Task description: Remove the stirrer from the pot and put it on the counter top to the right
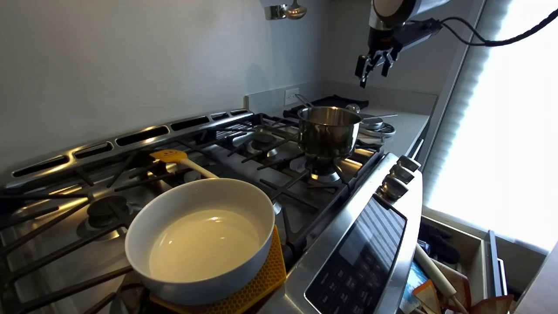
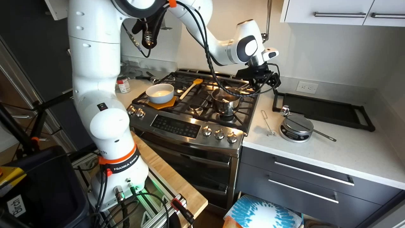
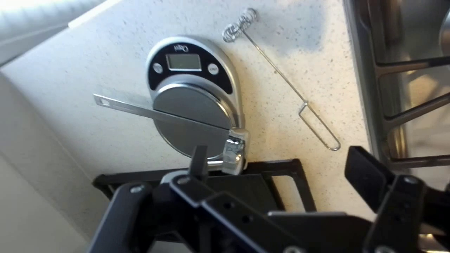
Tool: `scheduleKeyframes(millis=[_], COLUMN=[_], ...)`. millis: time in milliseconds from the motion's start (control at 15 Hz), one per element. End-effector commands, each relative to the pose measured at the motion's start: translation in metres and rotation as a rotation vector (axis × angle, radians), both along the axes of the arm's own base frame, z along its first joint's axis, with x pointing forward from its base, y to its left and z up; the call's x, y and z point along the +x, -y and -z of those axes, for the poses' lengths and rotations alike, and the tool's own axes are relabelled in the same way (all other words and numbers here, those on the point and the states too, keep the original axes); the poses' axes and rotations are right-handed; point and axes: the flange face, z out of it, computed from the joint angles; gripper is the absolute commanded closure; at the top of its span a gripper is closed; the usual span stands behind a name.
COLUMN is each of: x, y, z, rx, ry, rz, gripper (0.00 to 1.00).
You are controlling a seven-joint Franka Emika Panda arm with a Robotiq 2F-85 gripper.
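Observation:
The stirrer [image 3: 281, 73], a thin wire utensil with a coiled head and looped handle, lies flat on the pale counter top [image 3: 116, 144], right of the stove; an exterior view also shows it [image 2: 268, 124]. The small steel pot [image 1: 327, 137] stands on the stove's near right burner in both exterior views [image 2: 221, 108]. A glint shows inside it; I cannot tell what it is. My gripper [image 1: 374, 77] hangs a little above the counter, pointing down. In the wrist view its fingers [image 3: 277, 156] are wide apart with nothing between them.
A ladle [image 3: 140, 112] lies across a kitchen scale [image 3: 184, 62] on the counter. A black framed tray [image 2: 319, 109] lies at the back. A wide white pan [image 1: 205, 248] sits on an orange trivet [image 1: 259, 279], beside an orange spatula [image 1: 170, 155]. A drawer [image 1: 473, 253] stands open below.

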Motion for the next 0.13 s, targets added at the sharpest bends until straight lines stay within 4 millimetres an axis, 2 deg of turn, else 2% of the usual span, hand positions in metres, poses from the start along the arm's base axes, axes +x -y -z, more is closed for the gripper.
scheduleKeyframes(millis=[0, 67], x=[-0.059, -0.025], y=[-0.007, 0.002], z=[-0.042, -0.026], rx=[-0.058, -0.051], ry=[0.137, 0.065], rz=[0.084, 0.06], gripper=[0.0, 0.0])
